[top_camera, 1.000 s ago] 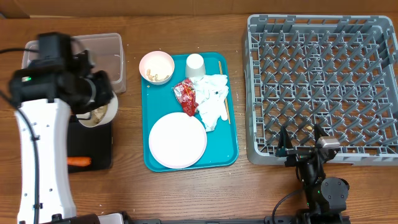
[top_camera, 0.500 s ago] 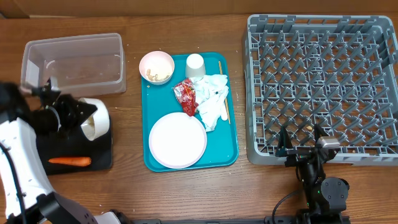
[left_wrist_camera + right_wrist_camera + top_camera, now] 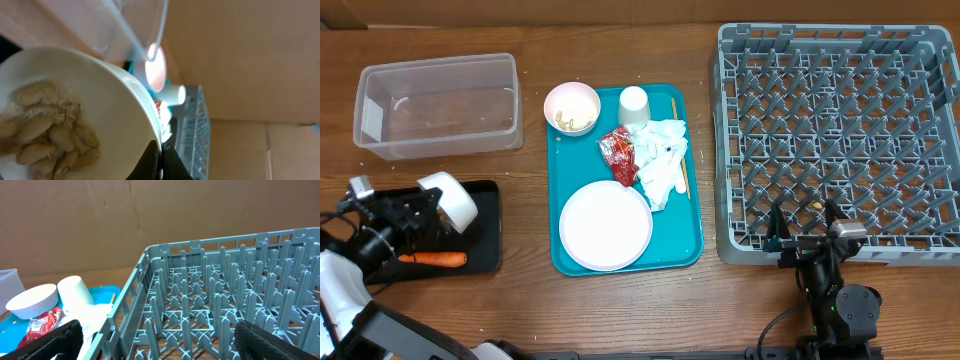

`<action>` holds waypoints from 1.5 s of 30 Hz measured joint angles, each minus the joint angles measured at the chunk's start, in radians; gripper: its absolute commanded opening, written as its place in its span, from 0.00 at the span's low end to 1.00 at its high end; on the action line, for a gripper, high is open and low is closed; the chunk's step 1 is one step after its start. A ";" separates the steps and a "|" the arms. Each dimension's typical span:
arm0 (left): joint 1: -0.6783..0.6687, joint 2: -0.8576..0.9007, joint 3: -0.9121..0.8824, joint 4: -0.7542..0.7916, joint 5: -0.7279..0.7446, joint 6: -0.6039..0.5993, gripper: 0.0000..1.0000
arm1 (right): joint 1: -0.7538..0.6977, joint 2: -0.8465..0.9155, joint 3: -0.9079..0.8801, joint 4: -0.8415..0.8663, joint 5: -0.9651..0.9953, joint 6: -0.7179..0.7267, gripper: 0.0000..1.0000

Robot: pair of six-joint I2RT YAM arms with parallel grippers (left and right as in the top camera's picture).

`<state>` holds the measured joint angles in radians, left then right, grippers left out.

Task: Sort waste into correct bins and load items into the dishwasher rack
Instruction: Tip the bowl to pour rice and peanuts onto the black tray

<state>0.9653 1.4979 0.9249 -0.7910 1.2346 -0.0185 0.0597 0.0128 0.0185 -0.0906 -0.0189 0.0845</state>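
Left gripper (image 3: 423, 213) clamped on small bowl (image 3: 448, 198), scraps (image 3: 45, 135) inside, tilted over black tray (image 3: 485, 240) at table's front-left corner. Right gripper (image 3: 807, 238) wide open, empty, at rack (image 3: 840, 130) front edge. Done: carrot (image 3: 432, 259) in black tray. Left: napkins (image 3: 662, 158), wrapper (image 3: 619, 155), plate (image 3: 605, 225), cup (image 3: 634, 104), second bowl (image 3: 571, 107), stick (image 3: 678, 145), all on teal tray (image 3: 675, 235); rack holds no dishes.

A brown wooden counter (image 3: 620, 310) fills the overhead view, its grain running side to side in lighter and darker streaks. It stretches ahead of the right pincer (image 3: 808, 238) and out to both sides of it. Beyond the counter's far edge, facing that pincer, stands a plain brown cardboard wall (image 3: 100, 220), faintly scuffed, with a vertical crease. The light is even and soft, and shadows on the wood are faint.
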 measured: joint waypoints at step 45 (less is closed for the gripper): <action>0.051 0.193 -0.043 0.081 0.314 -0.077 0.04 | 0.000 0.000 0.000 0.001 0.000 0.000 1.00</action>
<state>1.0164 1.6909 0.8818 -0.7097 1.5482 -0.0952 0.0597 0.0128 0.0185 -0.0898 -0.0189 0.0849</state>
